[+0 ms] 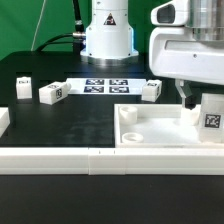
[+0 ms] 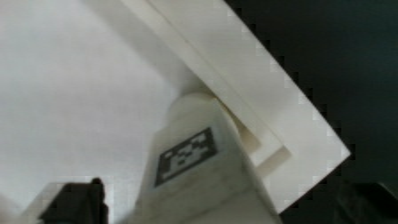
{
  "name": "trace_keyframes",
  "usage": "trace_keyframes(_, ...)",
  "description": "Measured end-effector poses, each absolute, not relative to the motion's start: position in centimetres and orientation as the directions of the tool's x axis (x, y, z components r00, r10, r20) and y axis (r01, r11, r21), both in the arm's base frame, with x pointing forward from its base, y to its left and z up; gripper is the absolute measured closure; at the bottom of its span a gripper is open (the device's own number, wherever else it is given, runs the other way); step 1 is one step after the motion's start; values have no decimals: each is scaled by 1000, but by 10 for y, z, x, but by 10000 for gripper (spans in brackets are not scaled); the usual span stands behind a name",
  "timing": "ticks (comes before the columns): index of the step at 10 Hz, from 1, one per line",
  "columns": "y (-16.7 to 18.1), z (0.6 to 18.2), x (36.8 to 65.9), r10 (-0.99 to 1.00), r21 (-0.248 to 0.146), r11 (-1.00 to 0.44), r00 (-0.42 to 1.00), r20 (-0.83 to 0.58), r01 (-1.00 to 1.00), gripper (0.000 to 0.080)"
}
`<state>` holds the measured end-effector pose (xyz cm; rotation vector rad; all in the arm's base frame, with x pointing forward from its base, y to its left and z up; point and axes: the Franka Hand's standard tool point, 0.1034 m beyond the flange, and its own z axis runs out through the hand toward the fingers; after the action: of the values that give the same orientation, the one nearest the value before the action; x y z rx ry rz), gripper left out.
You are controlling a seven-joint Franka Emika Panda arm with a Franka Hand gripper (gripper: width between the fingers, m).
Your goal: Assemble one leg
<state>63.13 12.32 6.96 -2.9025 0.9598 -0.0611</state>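
The hand (image 1: pixel 190 97) hangs wide open, holding nothing, just above a leg (image 1: pixel 211 120) that stands upright at the tray's (image 1: pixel 150 128) corner on the exterior view's right. Three more legs (image 1: pixel 52 92) lie on the black bench (image 1: pixel 60 125) near the marker board (image 1: pixel 106 86).

I can read no words or numbers; only black-and-white square tags on the legs (image 1: pixel 211 119) and marker board (image 1: pixel 105 86).
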Motion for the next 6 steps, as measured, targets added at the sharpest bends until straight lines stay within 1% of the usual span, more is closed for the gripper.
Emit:
trace_keyframes(3, 120, 70, 632, -385, -79, -921, 922, 32, -381, 150)
trace_keyframes(5, 121, 69, 632, -264, -72, -963, 963, 54, -260, 150)
trace_keyframes(6, 121, 69, 632, -258, -72, -964, 965, 54, -254, 179)
